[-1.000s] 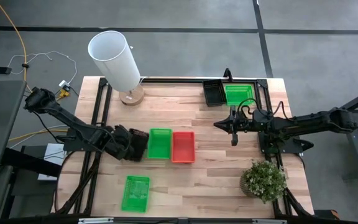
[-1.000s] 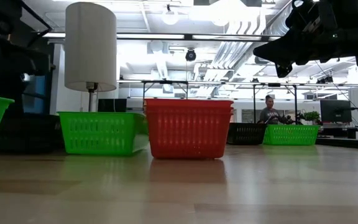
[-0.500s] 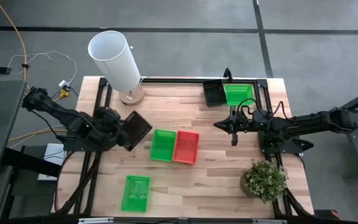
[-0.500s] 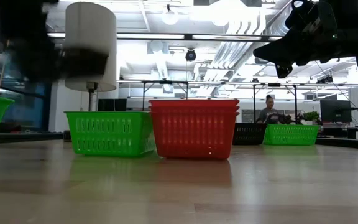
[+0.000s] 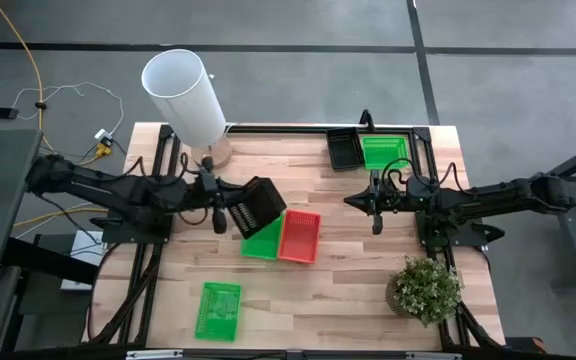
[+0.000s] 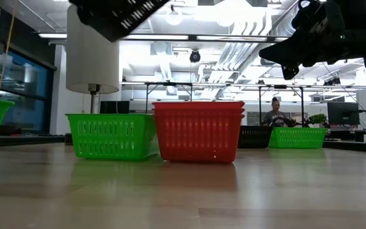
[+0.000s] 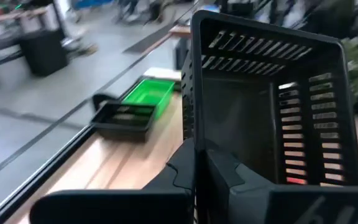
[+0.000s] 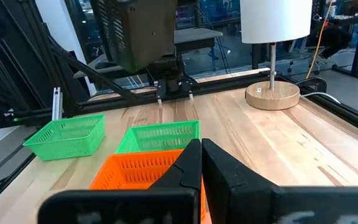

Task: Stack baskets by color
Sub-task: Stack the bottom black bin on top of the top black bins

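Up off the table now, black mesh plastic basket (image 5: pixel 255 205) clamped in left gripper (image 5: pixel 224 214), bound for black stack; right gripper (image 5: pixel 376 214) shut, empty, waiting.

The surface (image 5: pixel 348 260) is pale planked wood with a smooth, faintly glossy finish. The black basket (image 5: pixel 253 205), green basket (image 6: pixel 112 135) and red basket (image 6: pixel 199 130) look like matt perforated plastic, and the lamp base (image 8: pixel 272 96) is light wood.
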Robot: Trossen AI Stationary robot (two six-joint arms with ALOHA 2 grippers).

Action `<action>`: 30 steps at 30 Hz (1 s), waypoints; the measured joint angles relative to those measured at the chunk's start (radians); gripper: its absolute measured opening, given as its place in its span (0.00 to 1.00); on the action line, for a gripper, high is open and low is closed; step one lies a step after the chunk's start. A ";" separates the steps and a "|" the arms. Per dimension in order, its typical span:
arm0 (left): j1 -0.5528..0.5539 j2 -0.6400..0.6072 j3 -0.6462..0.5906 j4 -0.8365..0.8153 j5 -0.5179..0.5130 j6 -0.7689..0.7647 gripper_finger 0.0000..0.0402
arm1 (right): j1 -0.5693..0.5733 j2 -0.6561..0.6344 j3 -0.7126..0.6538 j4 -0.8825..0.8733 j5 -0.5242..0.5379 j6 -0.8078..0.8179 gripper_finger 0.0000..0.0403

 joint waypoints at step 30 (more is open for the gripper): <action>0.258 0.018 -0.406 0.767 0.372 -0.036 0.00 | 0.000 0.000 -0.001 0.068 -0.025 -0.025 0.00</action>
